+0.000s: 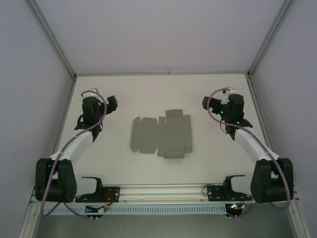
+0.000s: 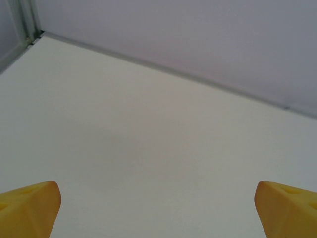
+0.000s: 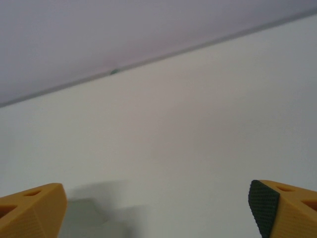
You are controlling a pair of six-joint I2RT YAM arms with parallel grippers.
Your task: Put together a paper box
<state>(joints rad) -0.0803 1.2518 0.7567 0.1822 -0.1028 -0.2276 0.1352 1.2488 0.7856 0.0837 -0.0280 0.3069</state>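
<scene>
The paper box (image 1: 162, 134) lies as a flat grey die-cut sheet with flaps and tabs in the middle of the white table (image 1: 158, 94), seen from the top camera. My left gripper (image 1: 112, 104) hovers to the sheet's left, apart from it. My right gripper (image 1: 207, 103) hovers to its right, also apart. In the left wrist view the yellow fingertips (image 2: 29, 208) stand wide apart over bare table, so that gripper (image 2: 158, 210) is open. The right gripper (image 3: 158, 210) is open too, its yellow fingertips (image 3: 32, 210) spread with nothing between them.
Pale walls enclose the table on three sides, with metal posts (image 1: 52, 37) at the back corners. The arm bases and a slotted rail (image 1: 163, 198) run along the near edge. Bare table surrounds the sheet on all sides.
</scene>
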